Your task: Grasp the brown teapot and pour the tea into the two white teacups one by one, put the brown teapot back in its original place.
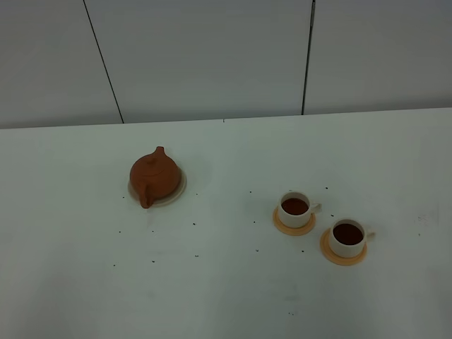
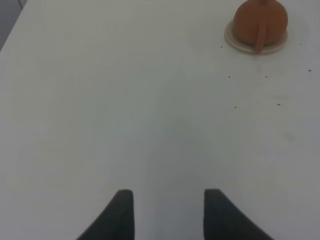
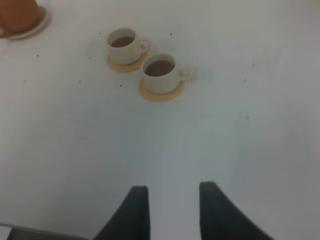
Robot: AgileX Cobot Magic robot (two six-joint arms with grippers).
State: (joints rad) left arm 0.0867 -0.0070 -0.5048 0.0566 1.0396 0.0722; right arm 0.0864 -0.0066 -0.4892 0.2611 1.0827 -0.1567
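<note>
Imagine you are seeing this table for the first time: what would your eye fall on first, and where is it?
The brown teapot stands out most, sitting on a pale saucer left of centre on the white table. Next come two white cups of dark tea, side by side on orange coasters to the right. Both grippers are open, away from everything.

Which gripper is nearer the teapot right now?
Left, probably. The brown teapot on its saucer lies ahead of the open left gripper; the right gripper faces the teacups.
</note>
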